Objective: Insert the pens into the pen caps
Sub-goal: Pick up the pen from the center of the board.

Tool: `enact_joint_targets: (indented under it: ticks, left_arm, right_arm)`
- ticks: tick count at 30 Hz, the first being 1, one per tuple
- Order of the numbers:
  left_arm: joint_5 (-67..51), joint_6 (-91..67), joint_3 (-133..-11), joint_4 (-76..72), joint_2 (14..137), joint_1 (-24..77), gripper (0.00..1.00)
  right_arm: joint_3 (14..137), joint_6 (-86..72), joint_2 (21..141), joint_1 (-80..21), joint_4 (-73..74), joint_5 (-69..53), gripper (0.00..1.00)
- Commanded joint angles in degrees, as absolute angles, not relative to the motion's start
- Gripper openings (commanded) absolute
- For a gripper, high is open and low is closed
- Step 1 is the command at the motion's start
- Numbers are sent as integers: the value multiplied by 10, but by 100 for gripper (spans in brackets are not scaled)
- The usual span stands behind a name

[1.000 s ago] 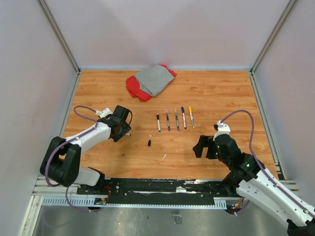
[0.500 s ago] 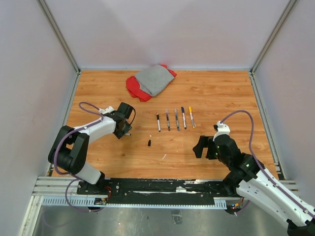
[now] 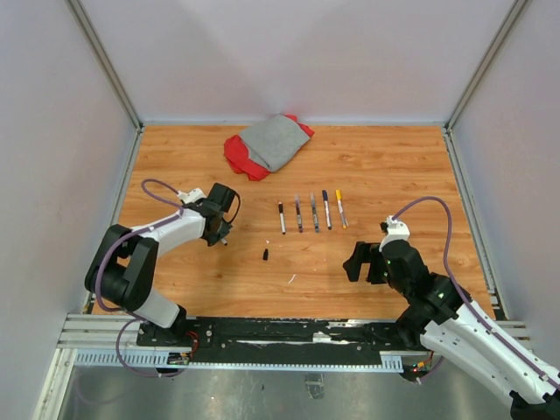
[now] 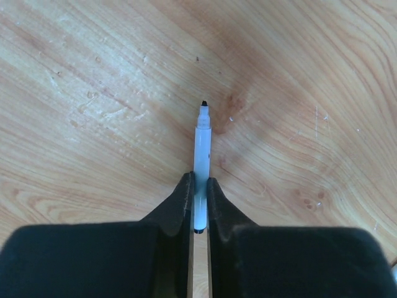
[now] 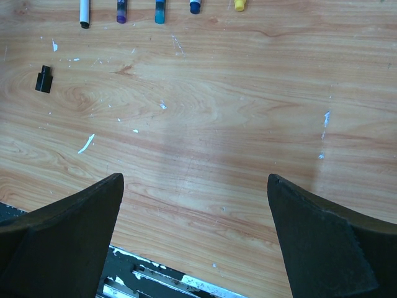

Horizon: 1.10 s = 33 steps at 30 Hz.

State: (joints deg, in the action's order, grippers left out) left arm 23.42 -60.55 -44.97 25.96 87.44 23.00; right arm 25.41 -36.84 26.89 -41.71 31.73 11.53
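In the left wrist view my left gripper [image 4: 198, 183] is shut on a white-barrelled pen [image 4: 202, 146]. Its bare dark tip points away from me, just above the wooden table. From above, that gripper [image 3: 220, 229] sits left of a row of several pens [image 3: 314, 213] lying side by side, the rightmost with a yellow-orange end [image 3: 341, 209]. One black pen cap [image 3: 265, 255] lies alone in front of the row, and it also shows in the right wrist view as the cap [image 5: 43, 79]. My right gripper [image 3: 367, 262] hovers open at the right, nothing between its fingers [image 5: 93, 211].
A grey and red cloth [image 3: 267, 144] lies bunched at the back of the table. Small white scraps [image 5: 85, 143] dot the wood. Grey walls close in the left, right and back. The black rail [image 3: 289, 332] runs along the near edge.
My left gripper has closed onto the white pen and shifted slightly toward the back. The right arm has not moved.
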Motion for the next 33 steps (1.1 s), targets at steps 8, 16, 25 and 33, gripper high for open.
enact_joint_targets:
  ticks: [8, 16, 25, 33]
  left_arm:
    - [182, -492, -393, 219, 870, 227, 0]
    - [134, -391, -410, 212, 881, 292, 0]
    - [158, -412, -392, 229, 892, 326, 15]
    - [163, -427, -383, 240, 892, 327, 24]
  right_arm:
    - [249, -364, 259, -412, 328, 117, 98]
    - [249, -352, 266, -412, 324, 116, 98]
    - [240, -344, 261, -412, 318, 100, 98]
    - [237, -342, 261, -412, 309, 91, 98]
